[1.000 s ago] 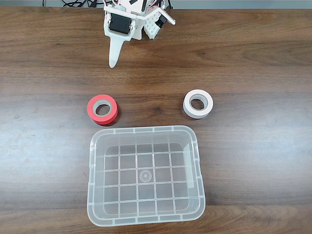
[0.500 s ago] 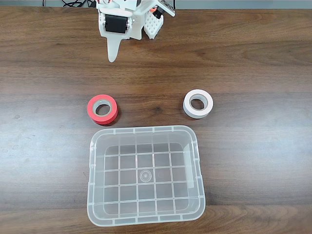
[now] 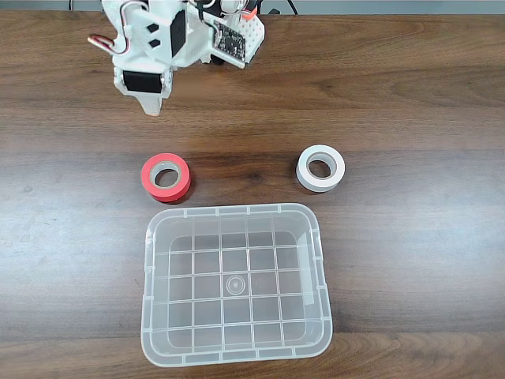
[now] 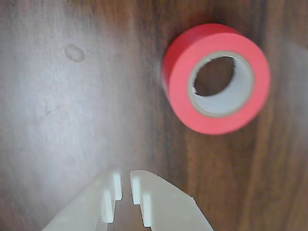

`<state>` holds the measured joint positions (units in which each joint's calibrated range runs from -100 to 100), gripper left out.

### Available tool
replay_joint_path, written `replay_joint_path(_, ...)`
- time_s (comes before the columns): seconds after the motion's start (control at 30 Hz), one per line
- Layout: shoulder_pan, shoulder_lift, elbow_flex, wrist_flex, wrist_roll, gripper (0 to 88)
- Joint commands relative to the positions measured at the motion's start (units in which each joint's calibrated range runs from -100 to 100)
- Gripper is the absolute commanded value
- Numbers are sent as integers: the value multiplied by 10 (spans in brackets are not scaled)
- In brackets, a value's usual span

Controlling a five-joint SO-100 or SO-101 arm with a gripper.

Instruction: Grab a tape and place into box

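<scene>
Worktop (image 3: pixel 410 79) of dark wood grain stretches bare around the pieces. The red tape (image 3: pixel 166 177) lies flat just beyond the far left corner of the clear ribbed box (image 3: pixel 235 359), well apart from a white roll (image 3: pixel 320 168). The claw (image 4: pixel 124 185), nearly closed and empty, hovers at the far edge.

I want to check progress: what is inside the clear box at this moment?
Nothing lies inside the box; its grid-patterned bottom shows through everywhere. The red tape sits on the table just beyond its far rim, as does the white tape.
</scene>
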<state>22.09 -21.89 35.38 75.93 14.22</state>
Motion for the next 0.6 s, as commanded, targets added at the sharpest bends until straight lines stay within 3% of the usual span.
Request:
replay_joint_path(0.0,7,88,-75,-6,6,14)
replay_joint_path(0.13,3,138,-95,-25,14,29)
replay_joint_path(0.3,7,170,-96,-62,31,139)
replay_joint_path(0.57,3,210,-96,-112,34,149)
